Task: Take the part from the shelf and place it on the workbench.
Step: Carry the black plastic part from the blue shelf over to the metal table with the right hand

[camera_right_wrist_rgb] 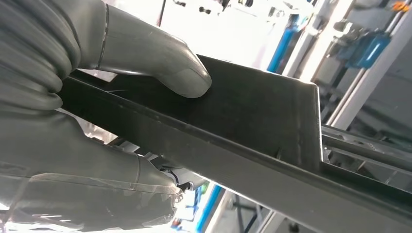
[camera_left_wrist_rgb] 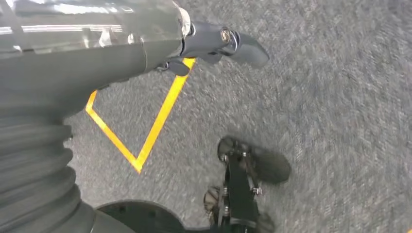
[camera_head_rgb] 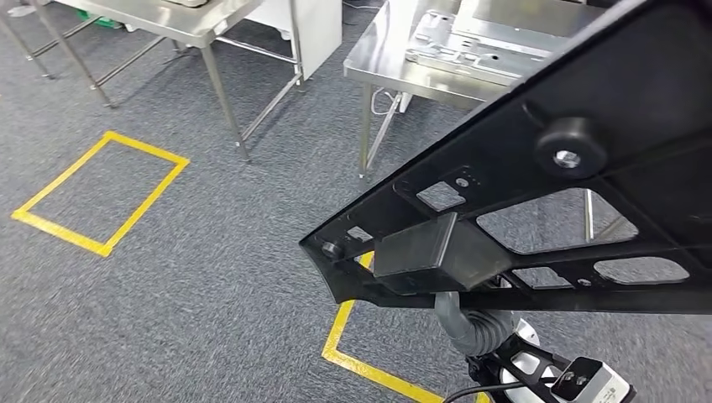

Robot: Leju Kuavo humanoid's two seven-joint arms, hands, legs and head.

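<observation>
One part (camera_head_rgb: 537,193) here, a big flat black plastic panel with cutouts, a boxy lump on its near edge and a round rubber knob. In the head view it's up in the air on the right side, tilted, hanging over grey carpet with one corner pointing down and left. It's not on any table.

Two steel tables (camera_head_rgb: 395,63) at the top of the head view, one top left, one top middle. The middle one has one silvery metal plate (camera_head_rgb: 474,42) lying on it (looks like stamped sheet, can't make out more). Two yellow tape rectangles on the carpet: a whole one (camera_head_rgb: 101,191) at left, and one partly hidden under the part (camera_head_rgb: 348,340).

The right wrist view gives what the head view doesn't: the right hand (camera_right_wrist_rgb: 87,121) clamps the part's edge, thick grey thumb (camera_right_wrist_rgb: 160,60) pressed flat on one face, the rest of the hand against the other face. Blue-and-white framing sits blurry behind it.

The left wrist view looks down at carpet and a yellow tape corner (camera_left_wrist_rgb: 141,145). The left hand (camera_left_wrist_rgb: 221,43) holds nothing; a couple of dark fingers stick out straight, but I can't tell whether it's spread or curled.
</observation>
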